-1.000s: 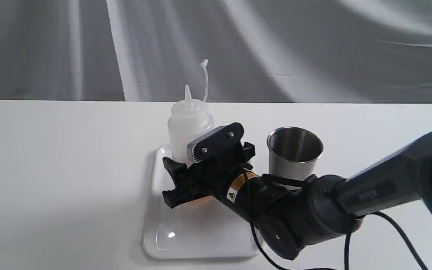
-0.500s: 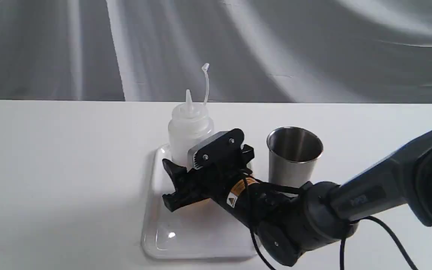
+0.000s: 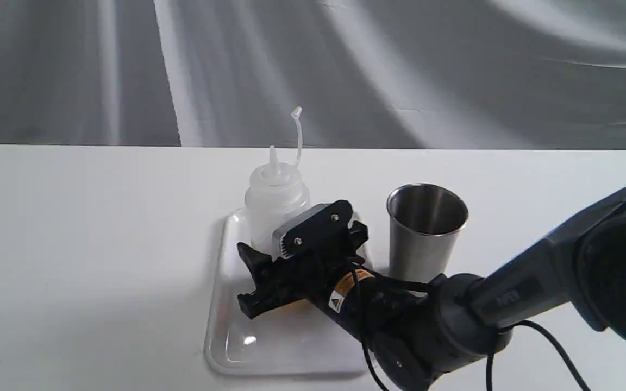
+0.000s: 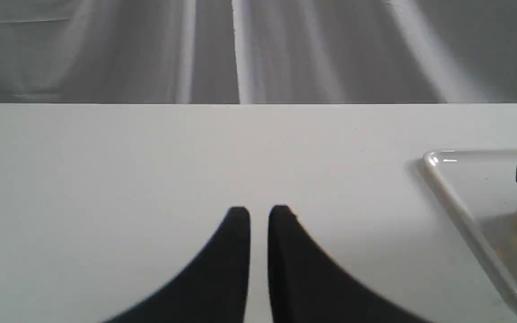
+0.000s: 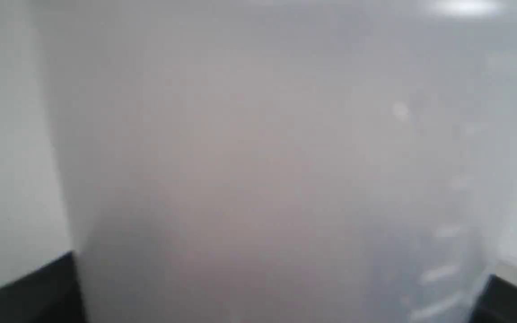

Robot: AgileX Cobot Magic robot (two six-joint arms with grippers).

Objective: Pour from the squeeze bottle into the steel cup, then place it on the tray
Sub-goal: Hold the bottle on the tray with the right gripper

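Squeeze bottle upright, nozzle up, over tray, clasped by right gripper.

steel cup blocks just right of tray; squeeze bottle occupies tray's far half; table left of tray open.

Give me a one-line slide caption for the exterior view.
The right gripper clasps the translucent whitish squeeze bottle upright over the glossy white rectangular tray, beside the brushed stainless-steel cup.

The squeeze bottle looks translucent plastic, steel cup brushed, tray glossy
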